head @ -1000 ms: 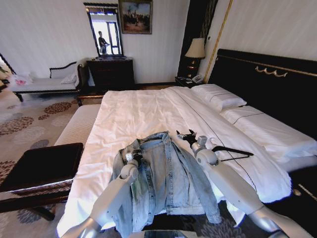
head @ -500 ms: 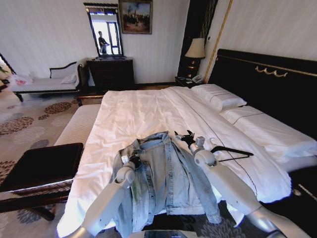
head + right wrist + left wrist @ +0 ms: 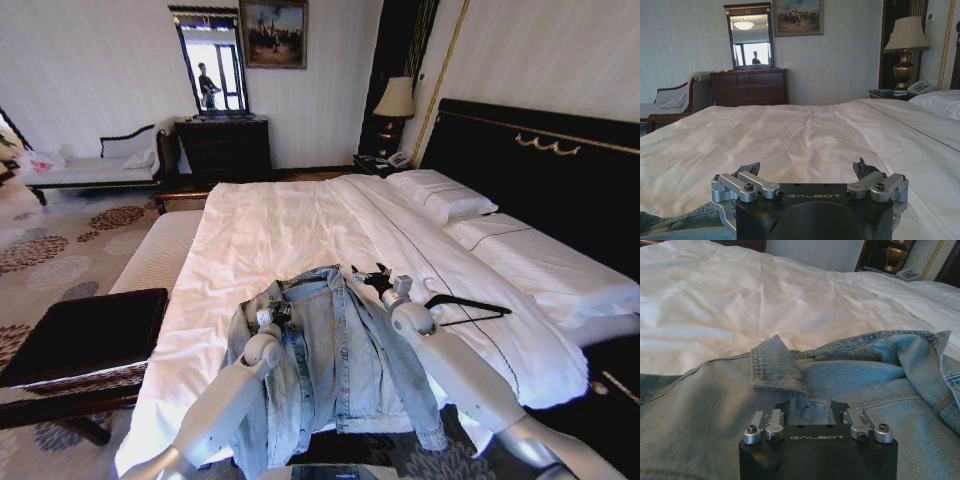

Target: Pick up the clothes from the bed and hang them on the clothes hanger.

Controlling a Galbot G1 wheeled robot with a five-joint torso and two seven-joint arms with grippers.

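The clothes, a light-blue denim jacket (image 3: 335, 360), lie spread open at the foot of the bed (image 3: 280, 225), with the hem hanging over the edge. My left gripper (image 3: 272, 315) rests on the jacket's left shoulder. In the left wrist view its fingers (image 3: 786, 407) are half open at a bunched fold of denim (image 3: 807, 412) just below the collar flap (image 3: 775, 367). My right gripper (image 3: 378, 277) hovers open just past the collar's right side, above white duvet (image 3: 790, 135). The black clothes hanger (image 3: 470, 305) lies flat on the duvet to the right of the right arm.
A dark wooden bench (image 3: 80, 335) stands left of the bed's foot, with a white-cushioned bench (image 3: 160, 250) beyond it. White pillows (image 3: 440, 195) lie against the black headboard (image 3: 540, 170). A dresser with a mirror (image 3: 225, 145) and a lamp (image 3: 395, 100) stand at the far wall.
The left arm pulled back slightly, then came forward again on the jacket's shoulder. The right gripper drifted a little left toward the collar. The jacket and hanger lie as before.
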